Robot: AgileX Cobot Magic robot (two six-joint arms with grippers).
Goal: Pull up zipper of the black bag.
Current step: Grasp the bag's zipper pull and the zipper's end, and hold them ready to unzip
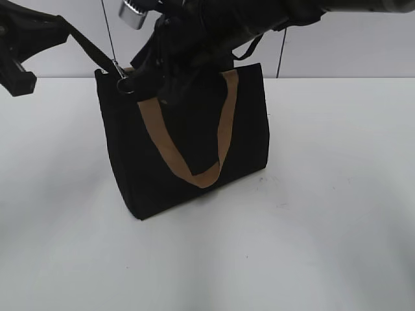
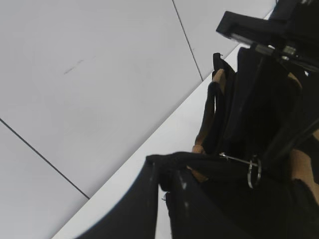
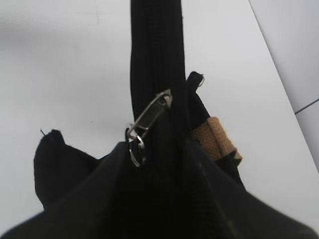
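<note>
The black bag (image 1: pixel 188 142) stands upright mid-table toward the far edge, silver zipper (image 1: pixel 121 76) pull at its top left corner, open tabletop in front; neither gripper's grip is discernible.

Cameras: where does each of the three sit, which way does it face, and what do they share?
Exterior: slanting down at the black bag standing on the white table; both arms enter from the top, the left arm pulling a black strap taut.
Left wrist: beside the bag's top, facing along it; dark arm parts frame the view, jaws unreadable.
Right wrist: above the bag, looking down the zipper; jaws dark and blurred at the bottom.
Shared: the silver ring pull appears in all three.
</note>
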